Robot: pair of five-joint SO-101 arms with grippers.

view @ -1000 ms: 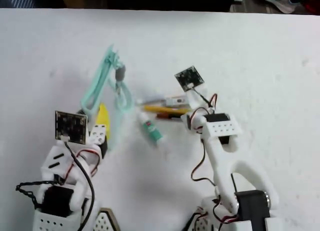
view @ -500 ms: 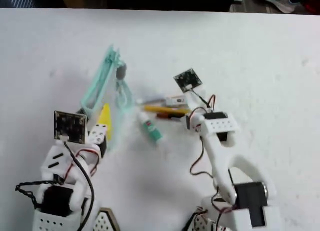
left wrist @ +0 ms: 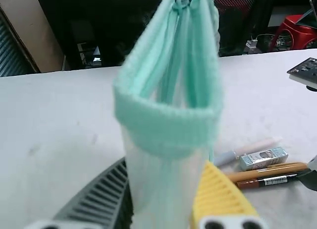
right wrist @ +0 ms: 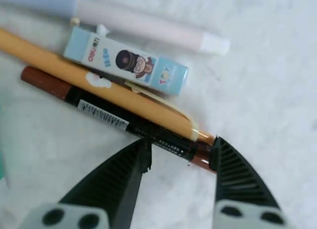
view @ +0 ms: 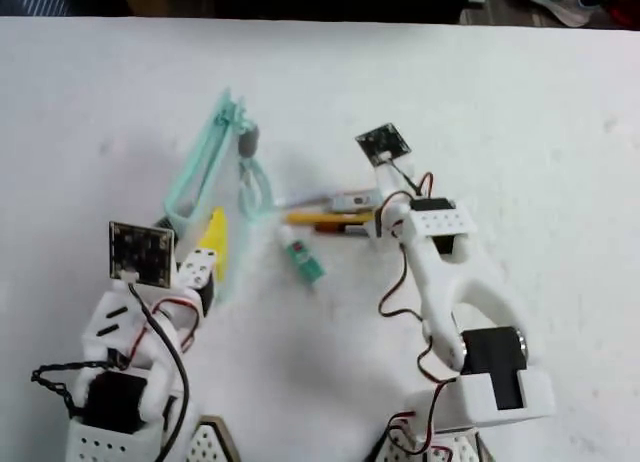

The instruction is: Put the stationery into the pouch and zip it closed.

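Two robot arms work side by side at a white table (view: 520, 112), where the job of packing stationery has yet to put a single item inside. The largest thing in play, a mint-green zip pouch with clear plastic sides (left wrist: 168, 120), stands on edge toward the left of the table, its open mouth turned up and away from the arm. The left gripper (left wrist: 163, 194) is clamped on the pouch's near end, one grey finger and one yellow finger pinching the clear wall, apparently to prop the pouch upright and steady as a target. Just beside the pouch, toward the right arm, lies the cluster to be loaded. A long orange pen (right wrist: 99, 87), a brown-and-black pen (right wrist: 104, 115) touching its side and a pale pink pen (right wrist: 143, 33) run roughly parallel. The right gripper (right wrist: 181, 149) hangs low over the brown-and-black pen's tip, jaws spread wide to either side of it and not yet touching, a stance that suggests this pen is the first pick. A green-and-white tube (view: 303, 256) lies apart, nearer the arms. Smallest, a light-blue eraser box (right wrist: 126, 63) sits wedged between the orange and pink pens.
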